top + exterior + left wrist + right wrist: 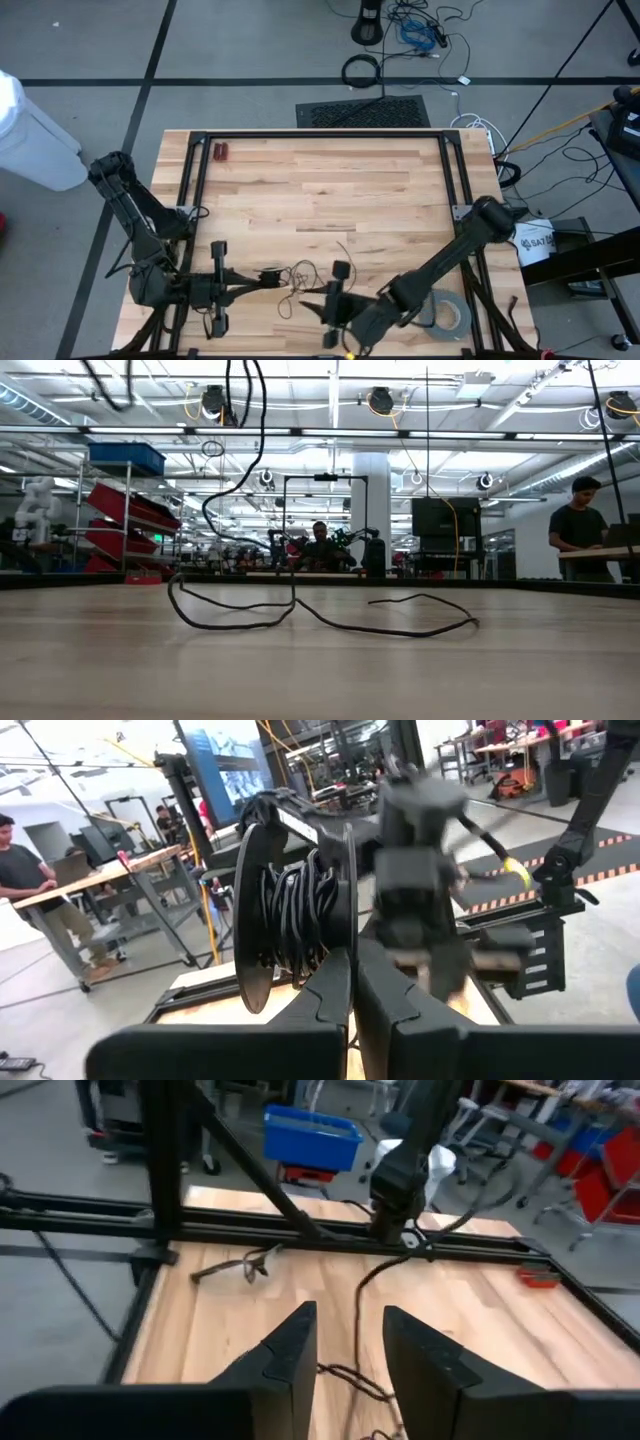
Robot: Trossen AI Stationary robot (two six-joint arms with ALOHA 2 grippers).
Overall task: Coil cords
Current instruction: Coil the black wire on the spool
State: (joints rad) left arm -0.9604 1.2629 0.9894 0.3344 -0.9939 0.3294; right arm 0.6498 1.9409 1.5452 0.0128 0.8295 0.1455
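I see a pale wooden desk (330, 190) framed by black rails, with grey floor around it. The thin black cord (300, 275) lies in loose strands near the desk's front edge, between my two arms. My left tool (262, 277) has its fingers together, gripping a small black spool (290, 915) wound with cord. My right tool (312, 305) hovers just beside the strands, fingers apart and holding nothing. A grey tape roll (445, 315) sits by the right arm. Beyond the desk, people stand at workbenches under ceiling lights
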